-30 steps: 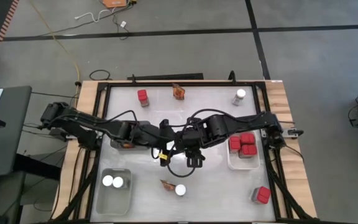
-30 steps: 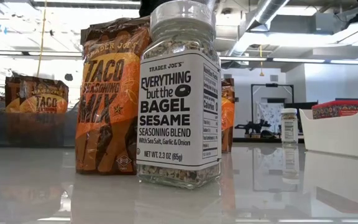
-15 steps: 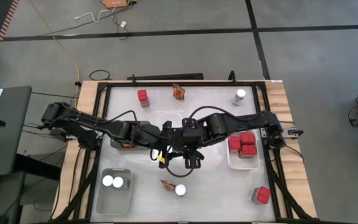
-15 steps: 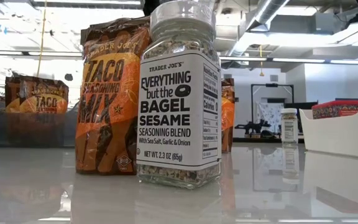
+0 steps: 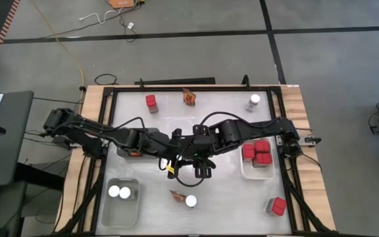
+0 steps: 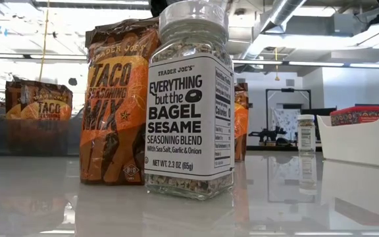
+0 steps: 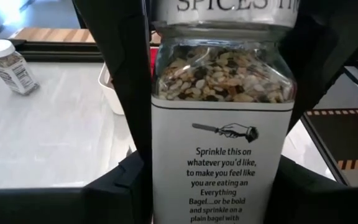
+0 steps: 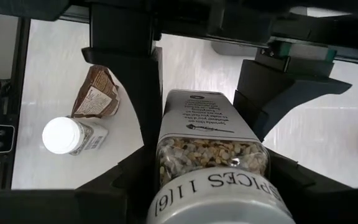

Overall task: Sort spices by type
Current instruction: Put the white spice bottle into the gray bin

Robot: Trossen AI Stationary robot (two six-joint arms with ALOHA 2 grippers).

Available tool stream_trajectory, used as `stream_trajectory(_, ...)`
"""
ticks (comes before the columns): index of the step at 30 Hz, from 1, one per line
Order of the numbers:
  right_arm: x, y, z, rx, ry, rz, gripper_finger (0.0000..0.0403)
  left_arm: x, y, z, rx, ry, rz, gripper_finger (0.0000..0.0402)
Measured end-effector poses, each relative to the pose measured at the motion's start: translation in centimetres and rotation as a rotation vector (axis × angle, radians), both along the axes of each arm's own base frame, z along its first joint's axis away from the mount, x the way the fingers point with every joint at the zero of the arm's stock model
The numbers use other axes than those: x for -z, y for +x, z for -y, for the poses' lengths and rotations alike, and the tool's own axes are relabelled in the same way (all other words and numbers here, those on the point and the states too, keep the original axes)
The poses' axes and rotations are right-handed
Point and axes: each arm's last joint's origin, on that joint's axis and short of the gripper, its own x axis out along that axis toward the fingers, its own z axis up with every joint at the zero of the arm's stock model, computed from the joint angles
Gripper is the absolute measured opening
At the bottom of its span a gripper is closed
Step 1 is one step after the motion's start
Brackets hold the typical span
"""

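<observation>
The worktop (image 5: 222, 191) spreads under my two arms, which meet over its middle. The white tray (image 5: 245, 172) at my right side holds the red boxes (image 5: 258, 151). The grey tray (image 5: 122, 212) at the near left corner holds two white-lidded jars (image 5: 119, 192).

My left gripper (image 7: 213, 186) and my right gripper (image 8: 204, 162) face each other above the centre. Both are on the same seasoning jar (image 7: 219, 124), which is off the worktop. The right gripper is part open around it near the lid. The left gripper has its fingers against the label's two sides lower down, so it is closed on the jar.

Loose items lie around them. At the far edge stand a single red box (image 5: 151, 102), a far packet (image 5: 189, 97) and a far jar (image 5: 254, 102), each well apart from the others. Near the front edge a taco packet (image 5: 176, 195) stands just beside a bagel-seasoning jar (image 5: 191, 201). At the near right corner a corner red box (image 5: 278, 207) sits on the bare worktop.
</observation>
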Motion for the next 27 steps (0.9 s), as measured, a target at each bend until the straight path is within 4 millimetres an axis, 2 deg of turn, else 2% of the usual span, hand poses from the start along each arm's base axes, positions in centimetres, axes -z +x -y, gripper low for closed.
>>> stream_trajectory(14, 0.1, -0.1, 0.1, 0.023, 0.008, -0.011, 0.0243, 0.2, -0.1, 0.0, -0.011, -0.009, -0.02, 0.0193)
stream_trajectory(24, 0.2, -0.3, 0.4, 0.035, -0.01, -0.046, 0.0297, 0.3, -0.1, -0.1, -0.03, -0.02, -0.028, 0.0193)
stream_trajectory(27, -0.2, -1.3, 0.9, 0.045, -0.018, -0.091, 0.0308, 0.3, 0.0, -0.2, -0.037, -0.018, -0.028, 0.0194)
